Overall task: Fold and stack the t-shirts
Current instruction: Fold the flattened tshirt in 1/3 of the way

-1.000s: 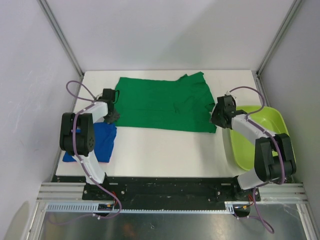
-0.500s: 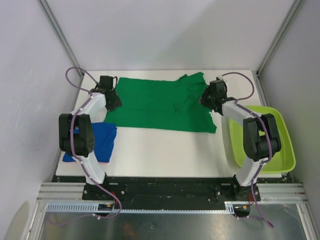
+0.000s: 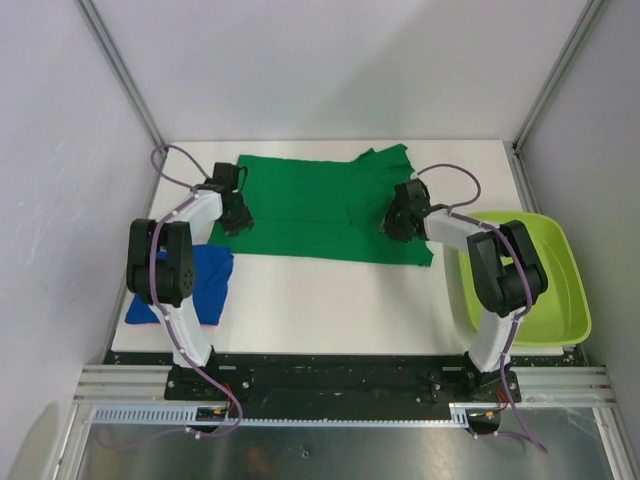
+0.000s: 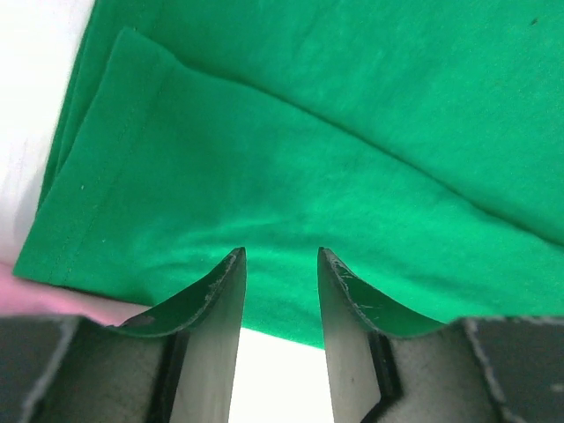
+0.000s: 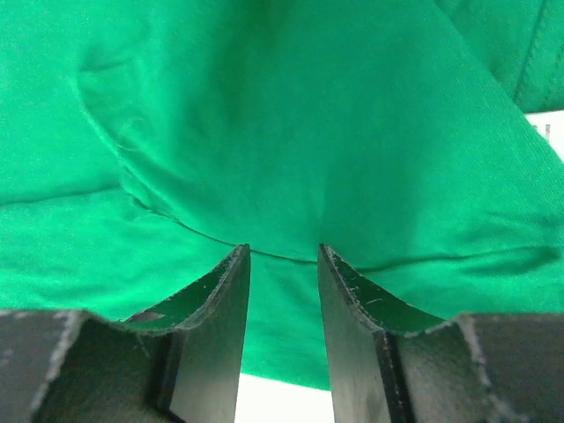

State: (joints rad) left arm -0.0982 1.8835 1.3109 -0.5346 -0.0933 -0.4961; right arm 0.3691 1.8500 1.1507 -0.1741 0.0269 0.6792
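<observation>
Hovering | left hand (image 4: pixel 279 256), right hand (image 5: pixel 283 256) | over opposite ends | green t-shirt (image 3: pixel 320 205)

Green t-shirt (image 3: pixel 325 205): plain, bright-to-dark green soft cloth, laid flat across the far half of the table (image 3: pixel 330 300) as a broad band running left to right; faint creases cross its middle; a sleeve-like flap juts out at the far right corner; the left wrist view shows a stitched hem lying flat over the body cloth; the right wrist view shows a shallow curved wrinkle. Blue t-shirt (image 3: pixel 205 285): royal blue, folded into a compact pad near the table's left edge, just beside the green cloth's near left corner; a thin pink edge shows along its near side.
</observation>
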